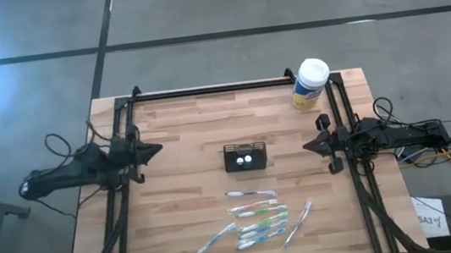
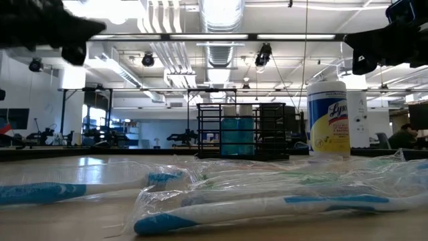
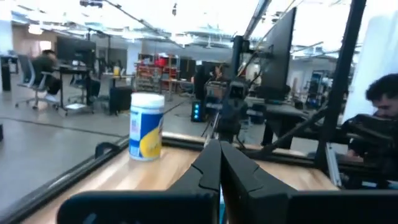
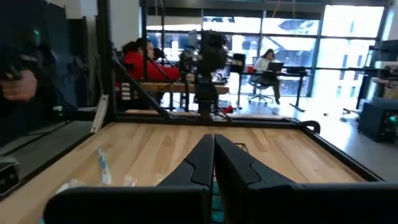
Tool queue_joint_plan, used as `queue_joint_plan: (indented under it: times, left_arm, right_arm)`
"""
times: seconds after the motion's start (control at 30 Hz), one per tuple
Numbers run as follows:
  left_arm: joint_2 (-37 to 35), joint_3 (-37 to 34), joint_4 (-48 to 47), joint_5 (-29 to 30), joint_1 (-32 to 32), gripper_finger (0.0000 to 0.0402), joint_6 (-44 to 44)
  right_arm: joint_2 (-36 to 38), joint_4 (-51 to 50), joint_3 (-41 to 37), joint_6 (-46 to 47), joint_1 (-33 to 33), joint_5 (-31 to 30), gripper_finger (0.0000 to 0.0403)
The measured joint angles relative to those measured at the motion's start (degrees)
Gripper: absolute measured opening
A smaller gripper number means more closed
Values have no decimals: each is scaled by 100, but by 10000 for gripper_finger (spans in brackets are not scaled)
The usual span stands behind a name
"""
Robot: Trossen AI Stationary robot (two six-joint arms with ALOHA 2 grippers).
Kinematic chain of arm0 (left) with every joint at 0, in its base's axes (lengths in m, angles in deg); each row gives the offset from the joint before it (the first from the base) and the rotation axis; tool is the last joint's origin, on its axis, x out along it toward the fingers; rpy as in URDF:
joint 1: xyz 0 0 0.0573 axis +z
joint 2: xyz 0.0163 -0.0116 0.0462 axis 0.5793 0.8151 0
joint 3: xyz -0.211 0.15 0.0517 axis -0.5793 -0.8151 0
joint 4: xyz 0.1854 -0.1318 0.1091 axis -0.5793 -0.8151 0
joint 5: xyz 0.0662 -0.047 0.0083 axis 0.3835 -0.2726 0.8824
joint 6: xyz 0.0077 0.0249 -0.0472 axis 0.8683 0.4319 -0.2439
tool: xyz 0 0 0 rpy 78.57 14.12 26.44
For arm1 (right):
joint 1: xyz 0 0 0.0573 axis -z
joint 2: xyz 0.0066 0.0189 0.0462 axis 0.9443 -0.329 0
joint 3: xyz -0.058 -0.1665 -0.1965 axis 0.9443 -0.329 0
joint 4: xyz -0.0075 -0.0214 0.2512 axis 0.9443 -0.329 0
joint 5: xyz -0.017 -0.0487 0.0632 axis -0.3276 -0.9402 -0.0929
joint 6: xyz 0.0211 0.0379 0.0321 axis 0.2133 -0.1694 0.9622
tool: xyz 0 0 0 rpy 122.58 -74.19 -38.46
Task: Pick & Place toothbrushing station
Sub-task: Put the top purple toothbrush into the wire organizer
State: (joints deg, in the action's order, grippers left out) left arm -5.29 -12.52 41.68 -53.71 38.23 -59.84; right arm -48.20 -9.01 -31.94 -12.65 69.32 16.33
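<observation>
High view: toothbrushing station (image 1: pixel 245 156) is seen at frame centre on the table (image 1: pixel 176 141); left gripper (image 1: pixel 153 150) mid-left and right gripper (image 1: pixel 310 145) mid-right are both pinched closed, nothing held. Wrapped toothbrushes (image 1: pixel 257 217) are spread below centre, yellow canister (image 1: pixel 310 84) upper right

Low view: station (image 2: pixel 242 131) is centred behind the toothbrushes (image 2: pixel 267 201)

Wrist views: fingers (image 3: pixel 211 171) (image 4: pixel 208 163) are pressed together, empty
</observation>
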Motion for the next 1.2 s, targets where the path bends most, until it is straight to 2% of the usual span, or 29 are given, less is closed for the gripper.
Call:
queue_joint_plan:
  times: [0.17,0.4,0.6,0.7,0.87,1.03,1.2]
  left_arm:
    - [1304,971,-91,82,-331,2,263]
    - [4138,2740,-168,732,-1074,5,558]
    - [6237,4489,-1209,708,-1310,37,-103]
    - [7032,5352,-1942,641,-1351,67,-343]
    - [8292,6349,-2894,634,-1545,123,-484]
    - [9144,7137,-2986,635,-1784,157,-422]
    - [9783,7620,-3038,636,-1823,165,-428]
  right_arm:
    - [0,-1,45,-99,2,-89,8]
    - [-3,-2,85,-70,0,-146,8]
    - [2,-11,85,-10,-3,-146,8]
    - [-11,-11,85,-6,-3,-148,8]
    - [8,2,88,-182,0,-162,8]
    - [-3,-4,216,-438,2,-166,8]
    - [0,-9,328,-447,2,-162,8]
